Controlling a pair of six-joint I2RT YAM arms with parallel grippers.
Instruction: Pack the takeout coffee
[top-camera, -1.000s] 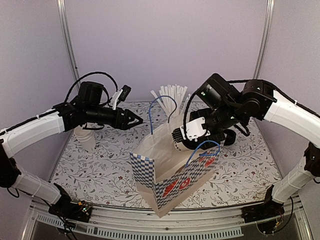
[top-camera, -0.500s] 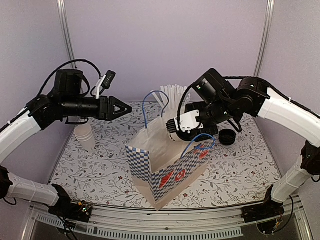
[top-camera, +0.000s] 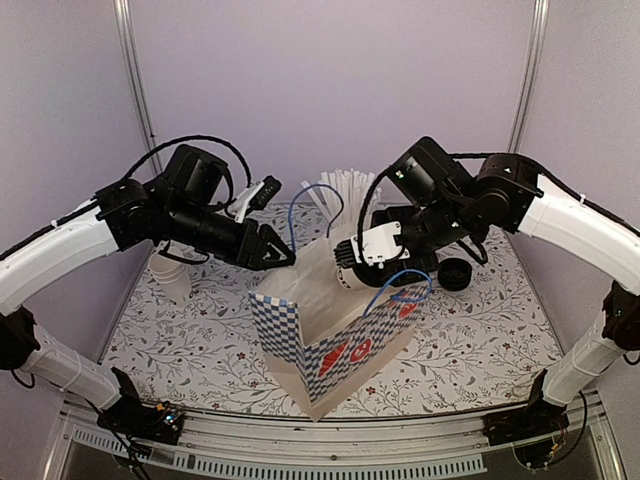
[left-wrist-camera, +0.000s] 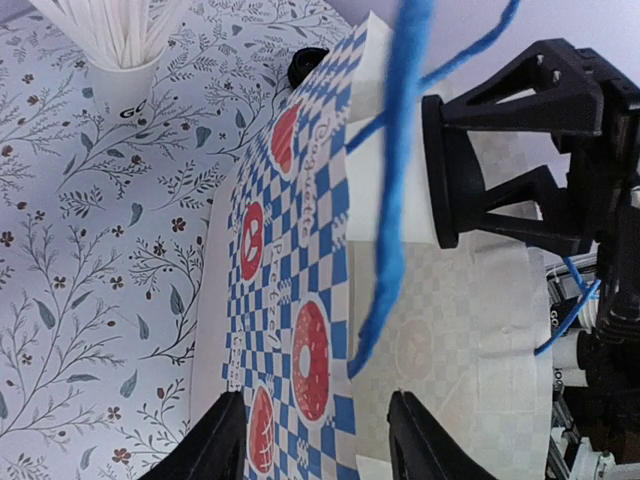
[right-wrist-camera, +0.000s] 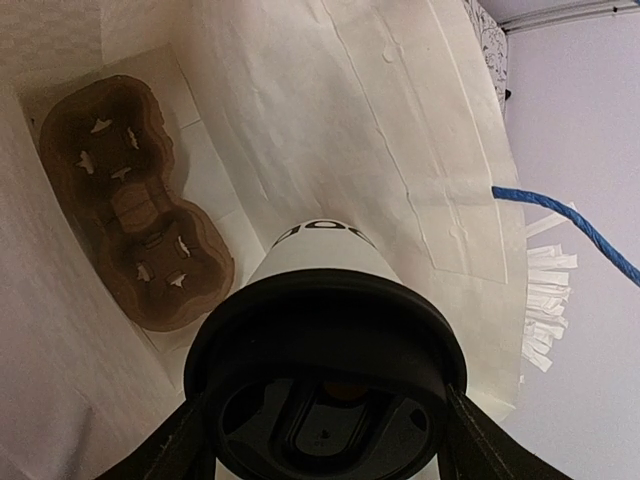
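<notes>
The takeout coffee (right-wrist-camera: 325, 300), a white paper cup with a black lid (top-camera: 348, 274), hangs in the mouth of the blue-checked paper bag (top-camera: 335, 345). My right gripper (right-wrist-camera: 325, 440) is shut on it at the lid, and its fingers (right-wrist-camera: 185, 440) press both sides. Below it, at the bag's bottom, lies a brown cardboard cup carrier (right-wrist-camera: 130, 200). My left gripper (top-camera: 283, 257) is at the bag's left rim. In the left wrist view its jaws (left-wrist-camera: 320, 440) stand open astride the bag's checked wall (left-wrist-camera: 300, 350), with a blue handle (left-wrist-camera: 395, 200) hanging in front.
A white cup full of straws (top-camera: 345, 190) stands behind the bag and also shows in the left wrist view (left-wrist-camera: 120, 60). A stack of white cups (top-camera: 172, 275) stands at the left. A loose black lid (top-camera: 455, 273) lies on the floral table (top-camera: 200, 340) to the right.
My left arm swung up and away, then came back down to the bag's left rim with its jaws narrower. The bag shifted slightly left. The right gripper kept its hold on the coffee.
</notes>
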